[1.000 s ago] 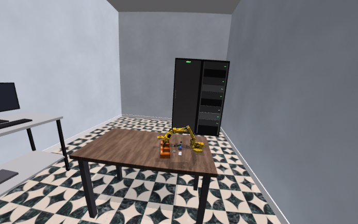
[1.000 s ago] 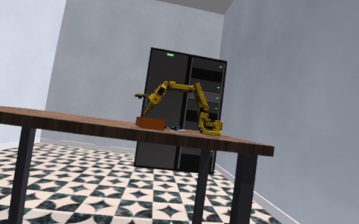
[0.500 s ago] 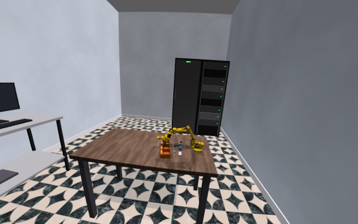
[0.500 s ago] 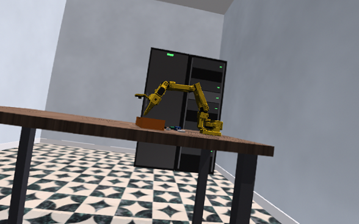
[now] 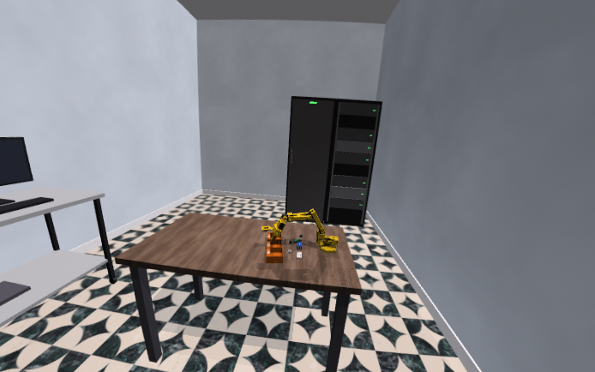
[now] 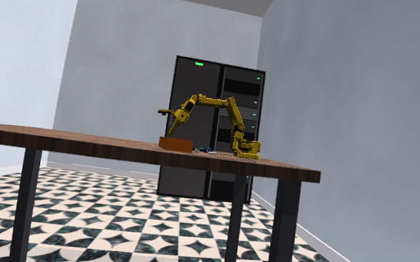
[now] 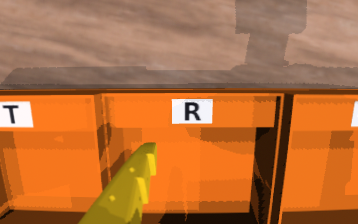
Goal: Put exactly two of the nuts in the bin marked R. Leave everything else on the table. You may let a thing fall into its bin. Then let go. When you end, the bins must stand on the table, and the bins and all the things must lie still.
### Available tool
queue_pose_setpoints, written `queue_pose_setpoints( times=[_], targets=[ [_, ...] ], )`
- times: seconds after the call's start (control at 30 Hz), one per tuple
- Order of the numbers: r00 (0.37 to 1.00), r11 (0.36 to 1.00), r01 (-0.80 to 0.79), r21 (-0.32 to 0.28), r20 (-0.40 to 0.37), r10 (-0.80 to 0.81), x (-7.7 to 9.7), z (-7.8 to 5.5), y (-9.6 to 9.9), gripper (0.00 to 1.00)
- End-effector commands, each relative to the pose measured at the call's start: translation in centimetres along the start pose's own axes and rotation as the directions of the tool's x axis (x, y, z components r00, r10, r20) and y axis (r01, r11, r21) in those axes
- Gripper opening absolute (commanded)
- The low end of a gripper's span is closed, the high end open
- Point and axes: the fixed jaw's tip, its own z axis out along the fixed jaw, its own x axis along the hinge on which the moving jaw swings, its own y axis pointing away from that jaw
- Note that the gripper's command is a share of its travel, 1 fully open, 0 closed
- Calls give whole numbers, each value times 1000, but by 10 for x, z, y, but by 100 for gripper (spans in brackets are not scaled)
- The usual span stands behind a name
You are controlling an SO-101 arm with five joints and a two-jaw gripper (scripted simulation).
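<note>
Directly beneath the wrist camera, the yellow fixed finger [image 7: 131, 187] points down into the orange bin marked R [image 7: 192, 111], the middle of a row of bins with the bin marked T [image 7: 12, 114] on one side and a third bin [image 7: 325, 150] on the other. What shows of R's floor looks bare; no nut can be made out inside it, though the finger hides part of it. Beyond the bins' far wall lies wood grain with the arm's shadow on it.

From the exterior view the gripper [image 6: 168, 121] hangs above the bin row [image 6: 175, 143] with its jaws spread as wide as they go, the moving jaw sticking out level toward the table's left edge, and nothing between them.

The relation that matters is this: the small parts [image 5: 294, 245] lie on the table [image 5: 210, 245] between the bin row [image 5: 273, 253] and the arm's base [image 5: 328, 246], in the right half of the table top nearer its far edge. So the nuts lie back toward the base from where the gripper [image 5: 271, 231] now hangs, well apart from it. Which of those specks are nuts cannot be told at this size, nor their long axes.

My judgement is that the arm must next fold back toward its base and come down over one nut, choosing its approach once closer.
</note>
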Motion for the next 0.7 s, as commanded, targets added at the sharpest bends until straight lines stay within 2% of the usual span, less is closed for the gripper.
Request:
queue_pose_setpoints(
  times=[0.0,0.17,0.23,0.47,0.67],
  targets=[
    [997,1000,-12,-25,73,14,-13,-11,13,100],
    [995,997,-36,-67,94,42,-14,-12,37,100],
    [995,997,-36,-67,94,42,-14,-12,37,100],
    [990,990,-67,-128,112,81,-14,-15,68,100],
    [989,986,-76,-148,116,94,-13,-17,77,100]
  ],
)
